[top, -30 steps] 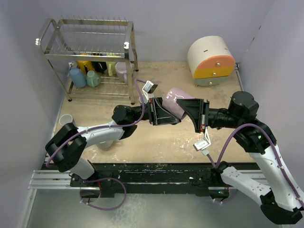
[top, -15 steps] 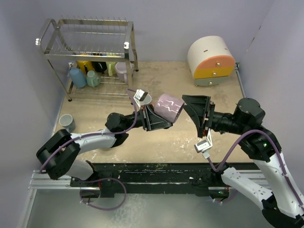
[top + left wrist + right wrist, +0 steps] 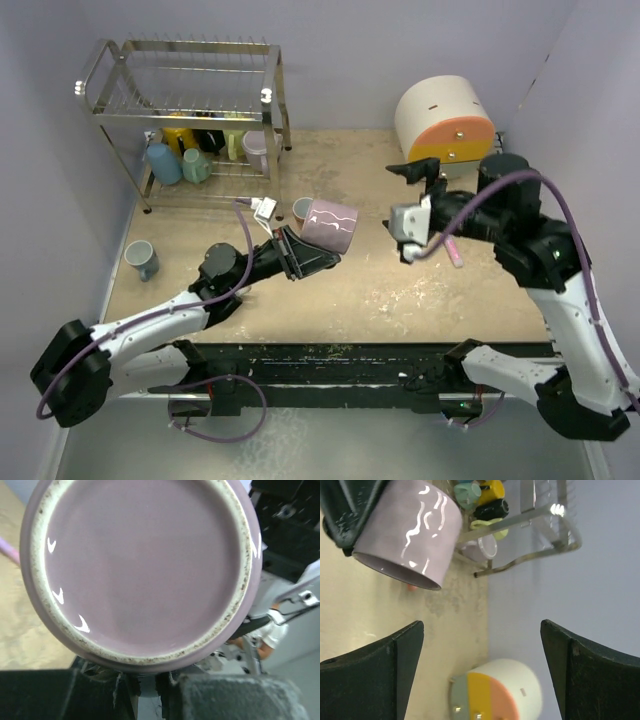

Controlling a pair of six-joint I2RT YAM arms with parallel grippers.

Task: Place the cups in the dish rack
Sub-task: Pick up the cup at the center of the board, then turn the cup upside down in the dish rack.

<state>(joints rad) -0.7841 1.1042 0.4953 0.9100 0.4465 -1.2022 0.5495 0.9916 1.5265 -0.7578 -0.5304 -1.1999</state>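
While the lavender mug (image 3: pixel 330 225) hangs tilted over mid-table, well short of the dish rack (image 3: pixel 180 90), I see my left gripper (image 3: pixel 305 258) clamped on its handle. Other cups (image 3: pixel 165 163) sit on the rack's lower tier. My right gripper (image 3: pixel 481 625) gapes wide, holding nothing, near the drawer box (image 3: pixel 445 125).

Robot lab test cell, not a real kitchen. The tabletop (image 3: pixel 400 310) is scuffed and boxed in by plain lavender walls (image 3: pixel 400 40). The left arm (image 3: pixel 150 325) and right arm (image 3: pixel 570 290) sit on an aluminium rail (image 3: pixel 100 378) at the near edge, purple cables (image 3: pixel 527 174) exposed. The kitchen stuff is just props: wire dish rack (image 3: pixel 180 48), mugs (image 3: pixel 165 163) on its lower tier, drawer box (image 3: pixel 440 115).
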